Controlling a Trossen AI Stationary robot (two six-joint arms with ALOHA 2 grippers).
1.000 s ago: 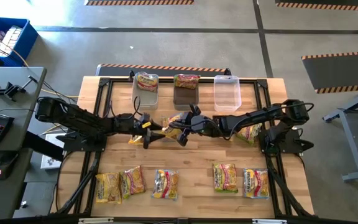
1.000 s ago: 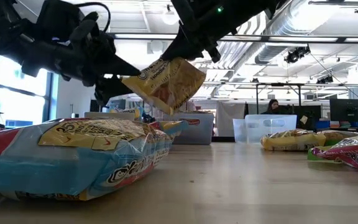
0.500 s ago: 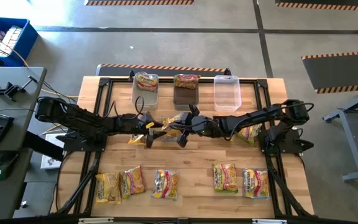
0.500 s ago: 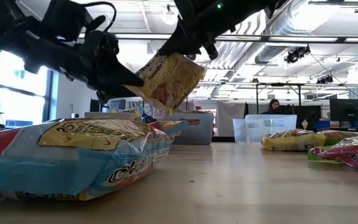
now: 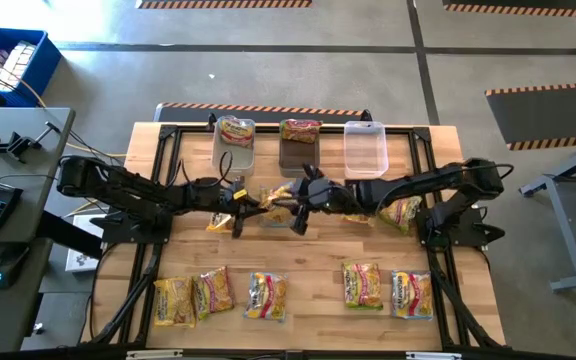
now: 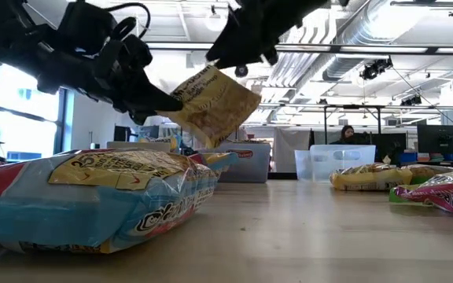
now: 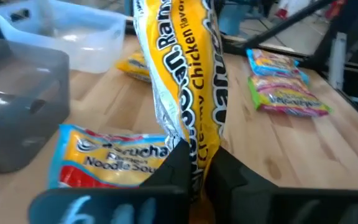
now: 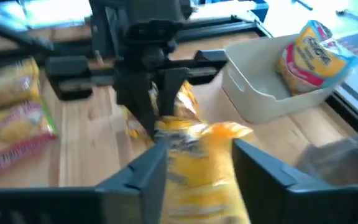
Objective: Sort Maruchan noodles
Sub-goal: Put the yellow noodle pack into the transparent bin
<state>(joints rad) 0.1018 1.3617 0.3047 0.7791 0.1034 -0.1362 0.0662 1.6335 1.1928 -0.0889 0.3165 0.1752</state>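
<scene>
A yellow Maruchan noodle packet (image 5: 274,199) hangs in the air over the table's middle, between my two grippers. My left gripper (image 5: 243,207) comes from the table's left and is shut on the packet's left end. My right gripper (image 5: 297,206) comes from the right and is open, with one finger on each side of the packet's right end (image 8: 194,149). Another packet (image 7: 107,155) lies flat on the table below the held one. A clear tub (image 5: 234,143) and a dark tub (image 5: 300,141) at the far edge each hold a packet. My left gripper pinches the packet's sealed end edge (image 7: 199,160) between its two fingers. It comes roughly level from the table's left. The packet sticks out past the fingers, tilted, clear of the table (image 6: 211,102). My right gripper: I cannot tell whether its spread fingers (image 8: 145,171) touch the packet.
An empty clear tub (image 5: 365,148) stands at the far right of the tub row. Several packets lie along the near edge (image 5: 266,296), and one lies under the right arm (image 5: 401,214). The table's black frame rails (image 5: 168,150) run along both sides.
My left gripper has shut on the packet's left end. My right gripper, shut on the packet a second ago, has opened. The packet stays in the air and has tipped slightly.
</scene>
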